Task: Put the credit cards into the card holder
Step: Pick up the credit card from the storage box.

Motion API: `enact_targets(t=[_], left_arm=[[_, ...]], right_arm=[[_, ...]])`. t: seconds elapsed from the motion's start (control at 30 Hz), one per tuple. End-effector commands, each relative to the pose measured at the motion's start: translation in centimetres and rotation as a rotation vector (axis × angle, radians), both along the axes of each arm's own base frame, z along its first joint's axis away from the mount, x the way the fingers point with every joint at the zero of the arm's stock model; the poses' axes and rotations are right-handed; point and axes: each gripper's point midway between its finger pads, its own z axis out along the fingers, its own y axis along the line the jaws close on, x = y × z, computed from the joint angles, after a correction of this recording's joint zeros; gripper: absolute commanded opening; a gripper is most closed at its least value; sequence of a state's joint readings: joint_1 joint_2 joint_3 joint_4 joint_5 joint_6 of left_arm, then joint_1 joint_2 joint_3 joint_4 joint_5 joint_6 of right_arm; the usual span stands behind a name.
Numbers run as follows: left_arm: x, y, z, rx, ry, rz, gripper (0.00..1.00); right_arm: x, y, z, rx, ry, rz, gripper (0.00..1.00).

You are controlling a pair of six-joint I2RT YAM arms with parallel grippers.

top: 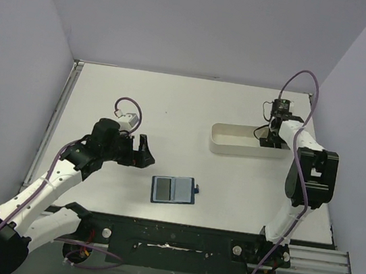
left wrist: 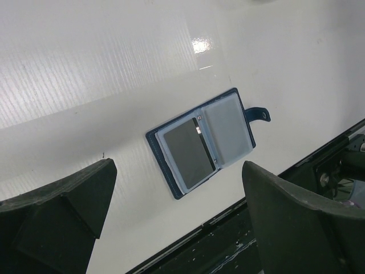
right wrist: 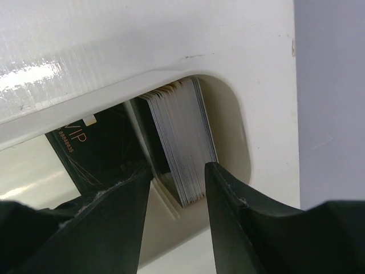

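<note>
Up at the right of the overhead view, your right hand (top: 273, 139) reaches into the right end of the white tray (top: 235, 150). That is where the cards (right wrist: 181, 140) are, a stack standing on edge against the tray's rounded end. The fingers stand narrow on either side of the stack's lower corner, and you cannot tell whether they pinch it. Low in the middle, the wallet (top: 174, 190) lies open and flat on the table (top: 140, 104). Your left hand (top: 143, 152) is just to its upper left, spread wide and empty.

Expect the cards to be light, stiff and slick, so they are likely to fan out or slide. Take one by its flat faces near an edge. The wallet looks soft and light, so it may skid when a card is pushed in.

Only the right wrist view shows the stack and a dark card (right wrist: 85, 148) lettered VIP beside it. Only the left wrist view shows the wallet's pockets clearly, with a darker rectangle under one of them, possibly a card.
</note>
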State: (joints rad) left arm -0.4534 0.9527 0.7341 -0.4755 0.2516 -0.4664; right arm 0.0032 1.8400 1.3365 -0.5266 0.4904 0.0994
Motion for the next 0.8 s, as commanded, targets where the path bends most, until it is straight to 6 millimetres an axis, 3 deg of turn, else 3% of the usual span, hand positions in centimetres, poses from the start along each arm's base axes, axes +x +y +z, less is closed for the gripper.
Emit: enact_targets(t=[0.0, 0.4, 0.77], left_arm=[[0.6, -0.1, 1.2, -0.027, -0.049, -0.009, 0.95], [0.6, 0.0, 1.3, -0.026, -0.052, -0.003, 0.95], [0.6, 0.0, 1.2, -0.027, -0.051, -0.004, 0.95]], right_arm=[[1.6, -0.3, 0.9, -0.014, -0.043, 0.018, 0.44], [1.0, -2.1, 0.3, -0.122, 0.017, -0.036, 0.39], [1.6, -1.6, 1.9, -0.128, -0.019, -0.015, 0.22]])
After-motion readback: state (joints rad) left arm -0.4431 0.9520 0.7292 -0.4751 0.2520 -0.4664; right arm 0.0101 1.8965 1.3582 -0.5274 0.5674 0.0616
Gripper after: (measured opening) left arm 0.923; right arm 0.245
